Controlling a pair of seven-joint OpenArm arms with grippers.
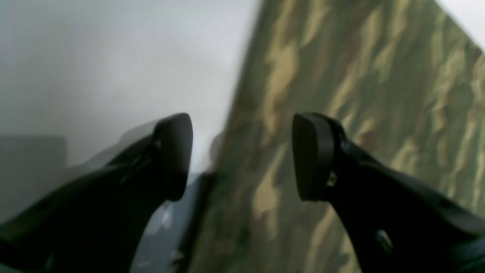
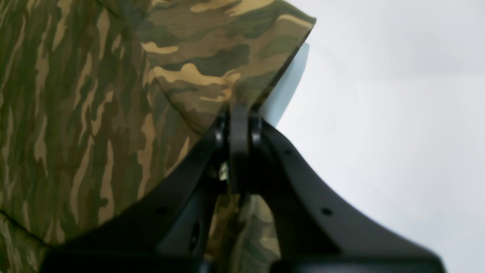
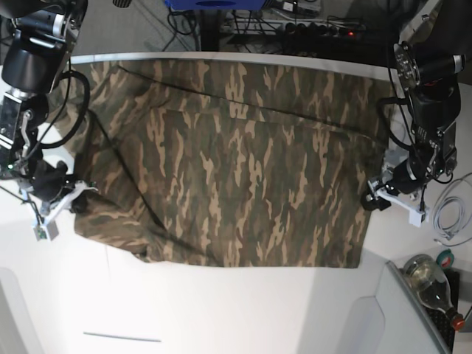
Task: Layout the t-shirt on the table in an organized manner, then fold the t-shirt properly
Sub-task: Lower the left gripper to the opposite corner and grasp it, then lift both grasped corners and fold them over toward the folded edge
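Spreading is the step in hand: the t-shirt (image 3: pixel 228 162) lies across the middle of the table (image 3: pixel 221 310), mostly flat, with diagonal creases across its upper part and a bunched, rolled fold at its lower corner on the base view's left side. The right gripper (image 2: pixel 238 125) is clenched on that side's edge, its jaws pressed together with a peak of camouflage cloth pinched between them and lifted off the white surface, as the right wrist view shows plainly. The left gripper (image 1: pixel 242 155) stands released, jaws apart with nothing between them, hovering just over the opposite edge of the t-shirt so that one finger (image 1: pixel 172 155) is above bare table and the other above cloth. To do this well, I judge the left gripper should come down straddling that edge and close on a single layer, then both arms draw gently apart and slightly toward the near side, keeping the cloth low so it slides rather than billows. Pulling too high or too fast risks dragging the whole garment off centre or deepening the bunch at the lower corner, which needs tension along its hem to unroll. As for writing, no brand, label or print can be read on the cloth; the neck label is not in sight. A bottle (image 3: pixel 431 284) lies off the table's corner, its label too small to read.
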